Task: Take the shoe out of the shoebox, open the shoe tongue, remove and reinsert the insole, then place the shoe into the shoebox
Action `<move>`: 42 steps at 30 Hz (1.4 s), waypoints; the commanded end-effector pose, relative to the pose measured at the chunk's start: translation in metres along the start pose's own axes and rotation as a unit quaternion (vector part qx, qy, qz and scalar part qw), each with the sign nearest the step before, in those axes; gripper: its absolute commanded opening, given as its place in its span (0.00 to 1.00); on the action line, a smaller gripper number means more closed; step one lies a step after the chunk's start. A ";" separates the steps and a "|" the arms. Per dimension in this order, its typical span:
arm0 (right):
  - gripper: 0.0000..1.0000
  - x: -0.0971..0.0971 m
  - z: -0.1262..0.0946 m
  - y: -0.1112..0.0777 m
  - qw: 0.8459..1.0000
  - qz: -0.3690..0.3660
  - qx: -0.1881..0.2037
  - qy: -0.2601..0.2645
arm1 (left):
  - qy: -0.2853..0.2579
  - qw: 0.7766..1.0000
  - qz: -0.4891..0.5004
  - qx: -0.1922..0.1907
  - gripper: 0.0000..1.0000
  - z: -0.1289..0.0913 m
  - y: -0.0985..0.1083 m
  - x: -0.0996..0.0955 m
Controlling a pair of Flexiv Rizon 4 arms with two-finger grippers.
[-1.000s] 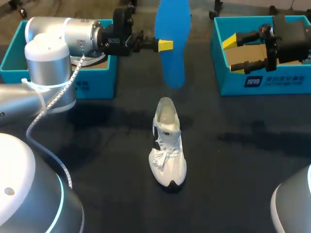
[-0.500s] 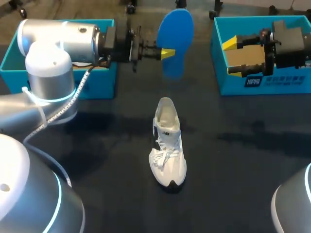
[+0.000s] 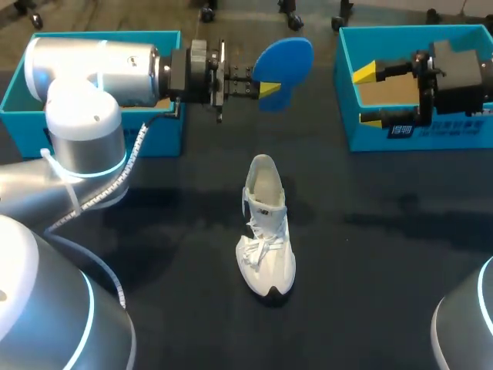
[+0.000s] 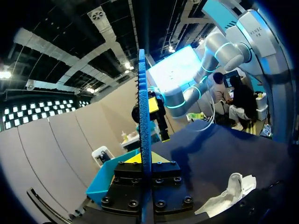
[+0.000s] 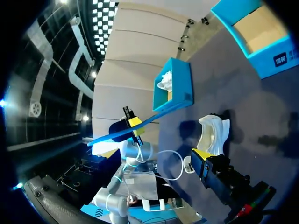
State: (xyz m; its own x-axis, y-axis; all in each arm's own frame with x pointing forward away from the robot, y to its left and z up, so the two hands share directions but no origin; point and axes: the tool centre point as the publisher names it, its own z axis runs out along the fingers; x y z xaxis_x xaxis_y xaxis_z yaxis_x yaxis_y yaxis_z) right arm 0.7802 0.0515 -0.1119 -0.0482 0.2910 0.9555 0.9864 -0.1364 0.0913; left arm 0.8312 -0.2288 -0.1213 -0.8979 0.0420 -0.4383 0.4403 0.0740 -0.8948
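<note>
The white shoe stands upright mid-table, toe toward me, tongue pulled open. Behind it and raised off the table, my left gripper is shut on the blue insole, which stands nearly upright. In the left wrist view the insole runs edge-on between the fingers, with the shoe lying beside and below. My right gripper hovers open and holds nothing, over the left wall of the right shoebox. The right wrist view shows both of that gripper's yellow fingertips, the shoe and the insole.
A second blue shoebox stands at the back left under my left arm, with white paper in it. The dark tabletop lies bare around the shoe.
My left wrist has turned, swinging the insole from a flatter tilt to nearly upright. The gripper shifted slightly right. The right gripper rolled a little over its box. The shoe stayed put.
</note>
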 end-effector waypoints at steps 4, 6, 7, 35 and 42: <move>1.00 0.002 0.005 0.004 1.000 -0.014 0.006 0.016 | -0.028 0.980 0.184 0.070 0.00 -0.002 0.018 0.006; 1.00 0.003 0.007 0.004 1.000 -0.014 0.007 0.018 | -0.040 0.972 0.221 0.070 0.00 -0.002 0.021 0.004; 1.00 0.003 0.007 0.004 1.000 -0.014 0.008 0.019 | -0.040 0.967 0.240 0.082 0.00 -0.003 0.022 0.005; 1.00 -0.001 0.059 -0.004 0.998 -0.010 0.039 0.052 | -0.081 0.798 0.596 0.029 0.00 -0.001 0.055 -0.002; 0.96 -0.003 0.075 -0.006 0.997 -0.010 0.055 0.050 | -0.077 0.807 0.585 0.022 0.00 0.003 0.050 -0.005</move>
State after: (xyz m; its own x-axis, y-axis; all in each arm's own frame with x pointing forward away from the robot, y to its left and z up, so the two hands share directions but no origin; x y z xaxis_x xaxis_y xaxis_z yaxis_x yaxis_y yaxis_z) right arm 0.7793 0.1135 -0.1331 -0.0763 0.1976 0.9773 0.9957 -0.0364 0.0851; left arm 0.8578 -0.2229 -0.1662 0.1566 -0.0757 -0.9848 0.9875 0.0313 0.1546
